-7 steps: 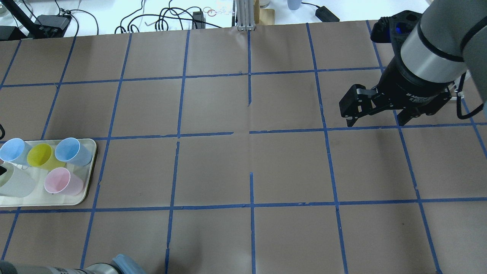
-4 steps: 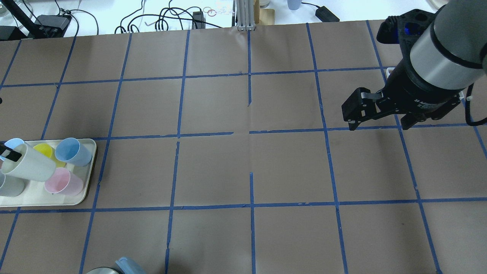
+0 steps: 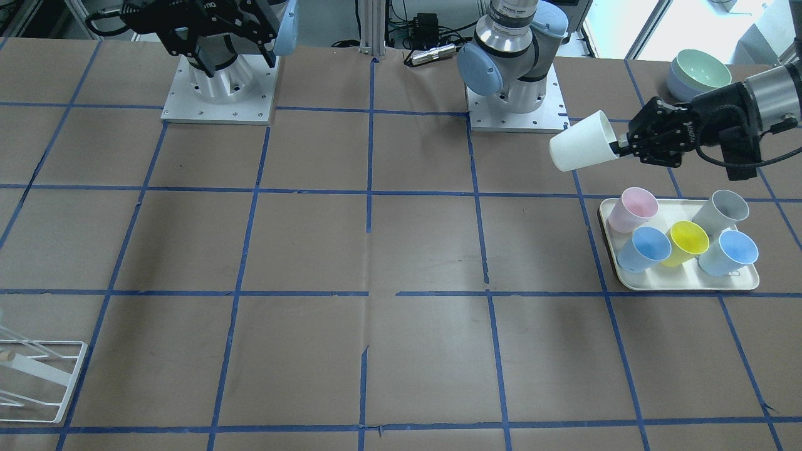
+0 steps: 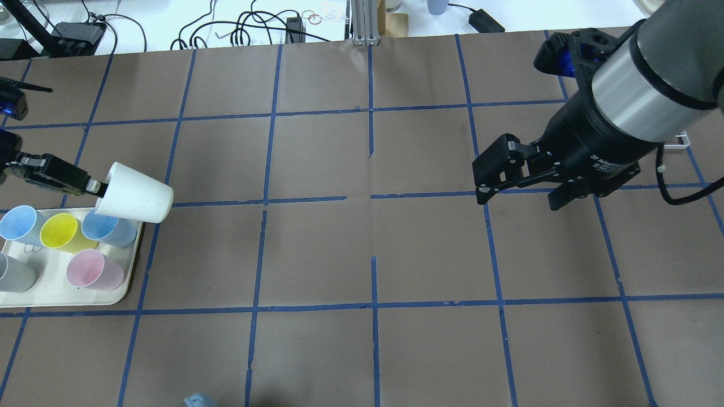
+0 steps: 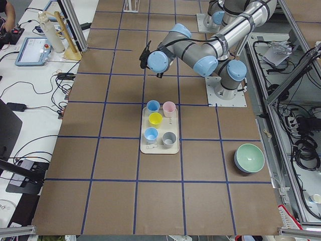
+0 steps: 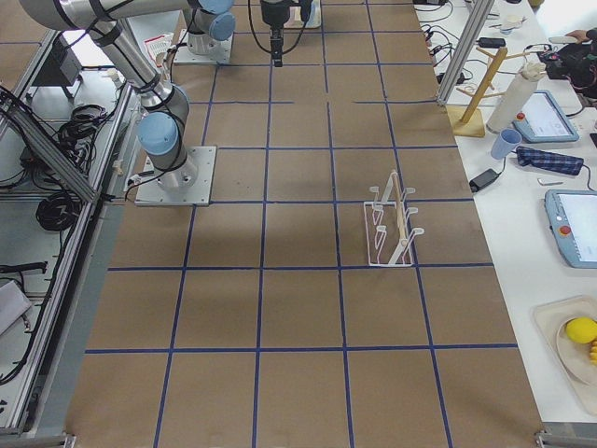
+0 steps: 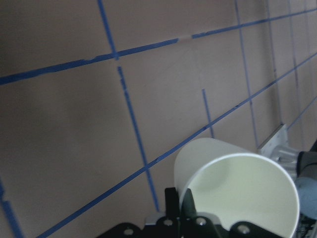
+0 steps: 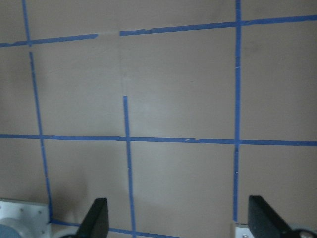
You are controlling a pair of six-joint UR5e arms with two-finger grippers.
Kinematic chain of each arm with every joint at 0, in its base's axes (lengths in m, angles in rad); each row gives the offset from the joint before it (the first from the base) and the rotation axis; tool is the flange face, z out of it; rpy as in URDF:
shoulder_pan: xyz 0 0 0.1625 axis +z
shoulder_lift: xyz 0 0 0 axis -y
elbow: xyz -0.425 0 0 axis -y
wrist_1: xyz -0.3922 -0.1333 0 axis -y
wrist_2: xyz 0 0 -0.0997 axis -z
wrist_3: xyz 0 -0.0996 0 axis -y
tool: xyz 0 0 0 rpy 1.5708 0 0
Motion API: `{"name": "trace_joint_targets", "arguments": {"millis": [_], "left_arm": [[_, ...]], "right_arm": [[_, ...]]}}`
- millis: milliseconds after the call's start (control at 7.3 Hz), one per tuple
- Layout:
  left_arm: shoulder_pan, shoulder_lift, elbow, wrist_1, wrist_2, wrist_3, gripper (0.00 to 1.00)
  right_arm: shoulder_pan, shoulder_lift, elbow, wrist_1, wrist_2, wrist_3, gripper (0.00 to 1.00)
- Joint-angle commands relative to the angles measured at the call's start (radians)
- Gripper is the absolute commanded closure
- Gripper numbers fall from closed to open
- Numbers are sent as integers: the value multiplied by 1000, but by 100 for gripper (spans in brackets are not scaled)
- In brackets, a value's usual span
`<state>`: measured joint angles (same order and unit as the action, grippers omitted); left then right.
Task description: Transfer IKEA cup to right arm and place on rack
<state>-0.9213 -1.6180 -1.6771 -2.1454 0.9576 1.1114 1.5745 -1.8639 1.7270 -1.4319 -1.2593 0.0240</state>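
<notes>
The IKEA cup (image 4: 136, 195) is off-white and lies tilted on its side in the air, just beyond the tray's far corner. It also shows in the front view (image 3: 583, 150) and the left wrist view (image 7: 237, 193). My left gripper (image 4: 99, 186) is shut on the cup's rim, one finger inside the mouth. My right gripper (image 4: 517, 200) is open and empty, above the table right of centre, with bare paper below it in the right wrist view (image 8: 179, 220). The white wire rack (image 6: 392, 224) stands on the table's right side, also in the front view (image 3: 37, 376).
A cream tray (image 4: 130, 282) at the left holds two blue cups, a yellow cup (image 4: 59, 232), a pink cup (image 4: 93, 270) and a grey cup (image 4: 14, 276). Stacked bowls (image 3: 698, 69) sit behind the left arm. Cables and gear lie beyond the table's far edge.
My left gripper has lifted the off-white cup off the tray and carried it up and toward the table's middle, tilted sideways. My right gripper has moved left toward the centre, still open.
</notes>
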Motion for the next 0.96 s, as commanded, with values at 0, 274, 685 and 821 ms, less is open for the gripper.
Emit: {"name": "trace_joint_targets", "arguments": {"millis": [0,274,685,821], "left_arm": [[-105,1,-24,-172,-295,-57,100],[-201,10,-29,-290,-406,-67,100],[-284,33,-29,-383,-525,-45,100],[-328,39,-27,-389,-558,-44,100]], "right_arm": [[-4,6,0,-10,220,1,0],[-54,55,5,1,408,-30,0],[-186,71,9,82,842,-62,0],[-197,84,22,84,913,-64,0]]}}
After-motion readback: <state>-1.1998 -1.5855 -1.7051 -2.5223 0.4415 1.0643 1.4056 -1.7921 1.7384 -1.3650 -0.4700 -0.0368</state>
